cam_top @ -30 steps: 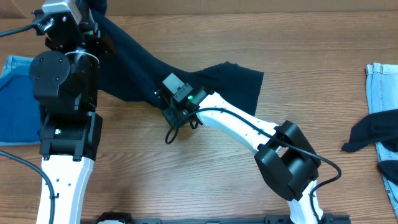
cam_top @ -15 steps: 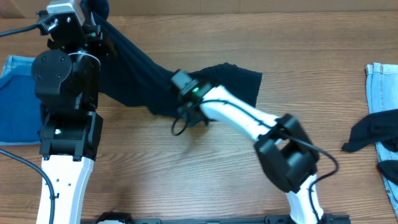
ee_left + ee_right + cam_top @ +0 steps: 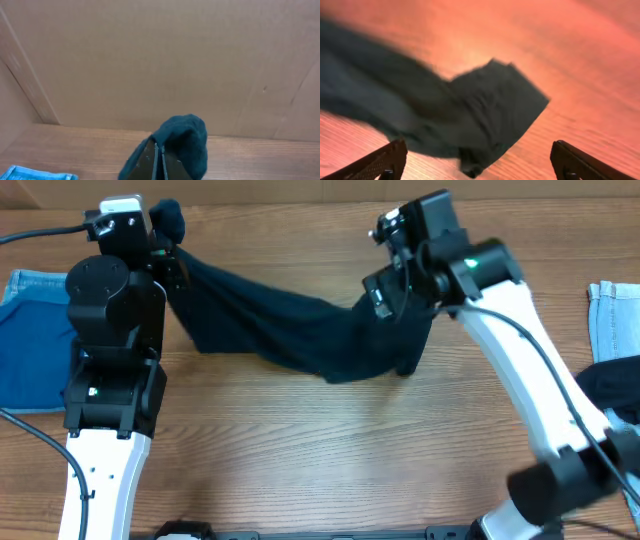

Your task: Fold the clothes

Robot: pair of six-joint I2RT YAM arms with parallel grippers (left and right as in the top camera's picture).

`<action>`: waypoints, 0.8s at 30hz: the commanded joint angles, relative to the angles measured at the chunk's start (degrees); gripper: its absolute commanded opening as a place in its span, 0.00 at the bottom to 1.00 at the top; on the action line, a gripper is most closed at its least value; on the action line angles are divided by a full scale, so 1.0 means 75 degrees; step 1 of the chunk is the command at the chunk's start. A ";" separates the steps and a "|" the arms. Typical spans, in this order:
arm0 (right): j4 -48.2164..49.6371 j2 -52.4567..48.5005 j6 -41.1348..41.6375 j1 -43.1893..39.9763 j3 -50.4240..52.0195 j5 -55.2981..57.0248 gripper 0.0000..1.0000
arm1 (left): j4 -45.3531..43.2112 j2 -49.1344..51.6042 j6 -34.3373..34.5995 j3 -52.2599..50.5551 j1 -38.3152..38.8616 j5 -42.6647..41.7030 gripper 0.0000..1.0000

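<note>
Pinching one end of the dark navy garment point(image 3: 290, 335), the left gripper point(image 3: 159, 160) has its jaws together on a bunched tuft, upper left of the overhead frame, probably to anchor that end. The right gripper point(image 3: 477, 152) hovers over the garment's other end with its jaws wide apart and empty. The cloth drapes across the counter point(image 3: 300, 450) between the arms. Judgement: spreading stage, no fold yet.

The right gripper point(image 3: 388, 292) has left the near edge of the dark garment point(image 3: 290, 330) at mid-table and now stands at the garment's far right end. Its jaws have sprung wide, and in the blurred wrist view they appear to hold nothing. The garment, formerly slanted with a right flap, is now drawn into a sagging band. The left gripper point(image 3: 163, 242) has shifted slightly right.
</note>
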State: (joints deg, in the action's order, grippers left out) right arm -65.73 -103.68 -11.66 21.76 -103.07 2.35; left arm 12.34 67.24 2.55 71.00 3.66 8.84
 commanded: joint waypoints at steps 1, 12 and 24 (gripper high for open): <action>-0.0592 -0.0685 0.0178 0.0003 0.0035 -0.0417 0.87 | -0.0026 -0.0131 -0.0175 0.0198 -0.0035 0.0102 0.04; 0.0105 -0.0813 -0.0248 0.2177 0.1661 -0.0880 0.81 | -0.0134 -0.0119 -0.0373 0.0198 -0.0038 0.0309 0.04; 0.3736 -0.1361 -0.0178 0.2655 0.3249 -0.0833 0.77 | -0.0157 -0.0119 -0.0373 0.0198 -0.0035 0.0297 0.04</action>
State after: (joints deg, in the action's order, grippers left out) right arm -38.15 -111.81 -13.50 41.63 -79.05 -4.16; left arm 11.60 67.24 1.04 71.00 3.66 9.98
